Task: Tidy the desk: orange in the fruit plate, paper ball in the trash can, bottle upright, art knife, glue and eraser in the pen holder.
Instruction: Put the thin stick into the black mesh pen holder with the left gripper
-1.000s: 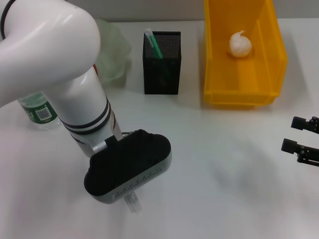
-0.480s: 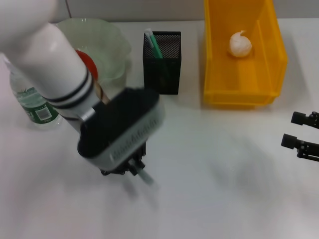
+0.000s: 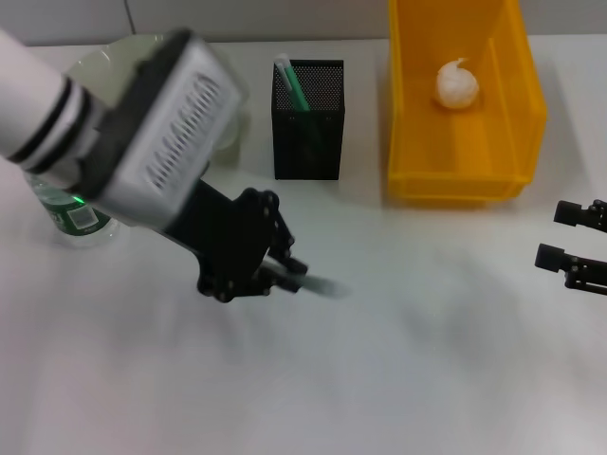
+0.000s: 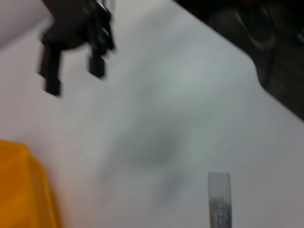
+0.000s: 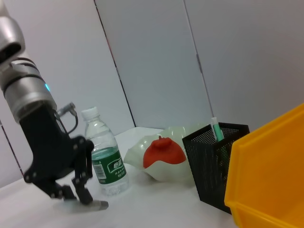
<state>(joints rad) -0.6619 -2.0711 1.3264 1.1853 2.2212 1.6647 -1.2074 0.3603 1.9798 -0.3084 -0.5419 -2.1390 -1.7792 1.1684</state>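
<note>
**Left gripper carrying a glue stick over the bench**

The left gripper (image 3: 285, 270), lower left of centre in the head view, is clenched on a translucent glue stick (image 3: 318, 284) above the white bench (image 3: 427, 379). The square black mesh pen holder (image 3: 308, 118) stands at upper centre. The right gripper (image 3: 569, 246) sits released at the right edge. The crumpled white paper ball (image 3: 457, 83) lies in the yellow rectangular trash can (image 3: 455, 180). The red-orange fruit (image 5: 164, 152) rests in the pale green scalloped plate (image 5: 137, 154).
</note>
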